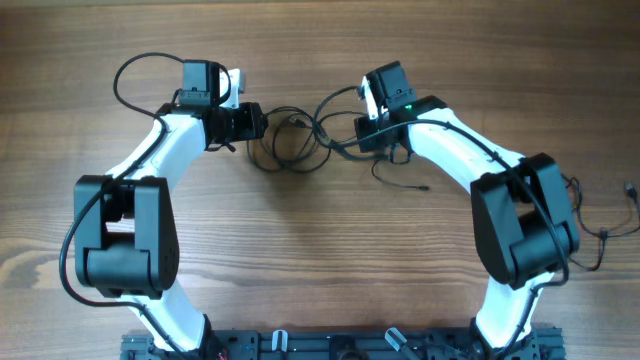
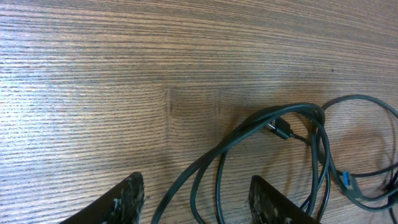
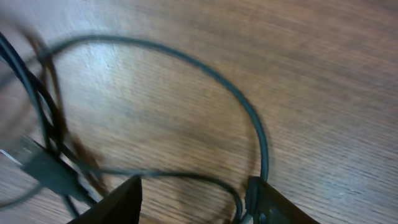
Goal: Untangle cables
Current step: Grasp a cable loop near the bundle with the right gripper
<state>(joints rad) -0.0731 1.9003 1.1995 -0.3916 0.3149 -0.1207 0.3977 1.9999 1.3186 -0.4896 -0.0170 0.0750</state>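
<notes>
Wood in a light brown grain makes the table (image 1: 320,250), and the two white and black arms reach over it from the near edge toward the far side. The cables (image 1: 295,140) lie in a loose tangle at the far middle of the table, just between the two arms, with several thin black loops crossing one over the other. One strand goes out of the heap to the near right and ends in a small plug (image 1: 427,188) flat on the wood. The left gripper (image 1: 262,122) is at the left edge of the tangle, low over the table. In its wrist view the fingers (image 2: 127,199) stand apart and three strands pass through the gap between them, with bare wood visible on both sides, so it is half open and clamps nothing. Beyond these fingers a dark plug (image 2: 281,129) sits inside the loops, and to the right a blue connector (image 2: 347,180) shows among the cords. The right gripper (image 1: 362,135) is at the right edge of the tangle. Its wrist view is blurred, but the fingers (image 3: 121,202) are apart here too; a wide loop comes down just beside the right one, and I cannot tell if it touches. A flat black plug (image 3: 46,171) lies at the left of that view.
</notes>
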